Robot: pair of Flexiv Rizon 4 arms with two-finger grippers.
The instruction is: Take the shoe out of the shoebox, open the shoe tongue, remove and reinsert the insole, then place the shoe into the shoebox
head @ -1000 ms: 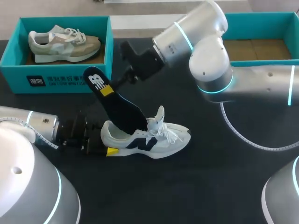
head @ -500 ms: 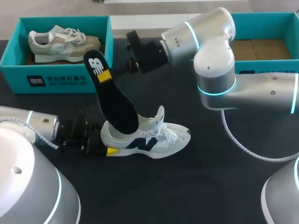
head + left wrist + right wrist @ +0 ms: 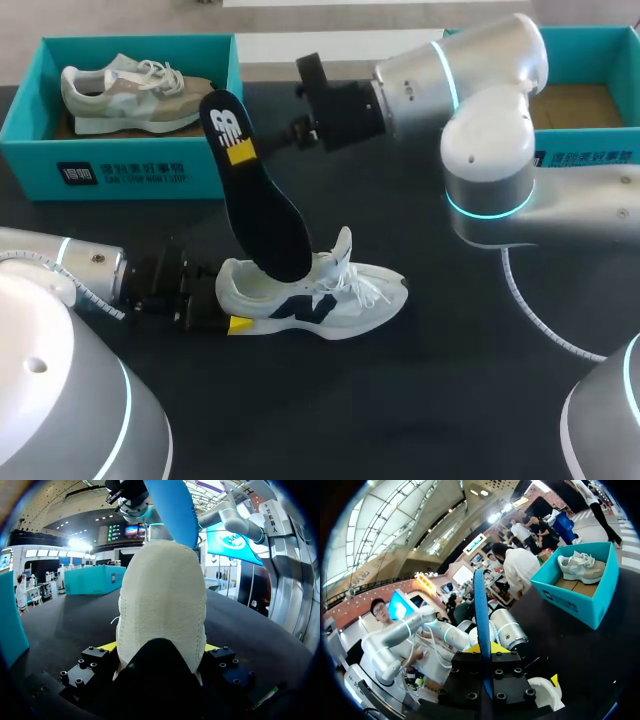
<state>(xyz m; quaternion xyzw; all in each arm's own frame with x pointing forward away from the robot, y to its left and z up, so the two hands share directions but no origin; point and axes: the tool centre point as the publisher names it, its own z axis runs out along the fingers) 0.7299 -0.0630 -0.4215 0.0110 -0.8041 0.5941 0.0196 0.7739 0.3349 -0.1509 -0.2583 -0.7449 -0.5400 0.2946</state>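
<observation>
A white shoe [image 3: 320, 292] with a dark logo lies on its sole mid-table, toe to the right. My left gripper [image 3: 228, 302] holds its heel, one finger on each side; the left wrist view shows the heel [image 3: 162, 605] filling the gap of that gripper [image 3: 159, 650]. A dark insole [image 3: 258, 200] stands steeply above the shoe's opening, its lower end now out. My right gripper [image 3: 242, 155] is shut on the insole's upper end. Seen from the right wrist, the insole [image 3: 481, 605] runs edge-on between the tips of the right gripper [image 3: 482, 648]. Its blue underside [image 3: 172, 510] rises above the heel.
A teal shoebox [image 3: 30, 110] at the back left holds a beige shoe [image 3: 135, 90]. A second teal shoebox [image 3: 590, 45] stands at the back right, its cardboard floor bare, partly behind my right arm [image 3: 480, 90].
My right arm has swung to the right, tipping the insole's upper end rightward and more upright. The shoe and my left gripper have stayed put.
</observation>
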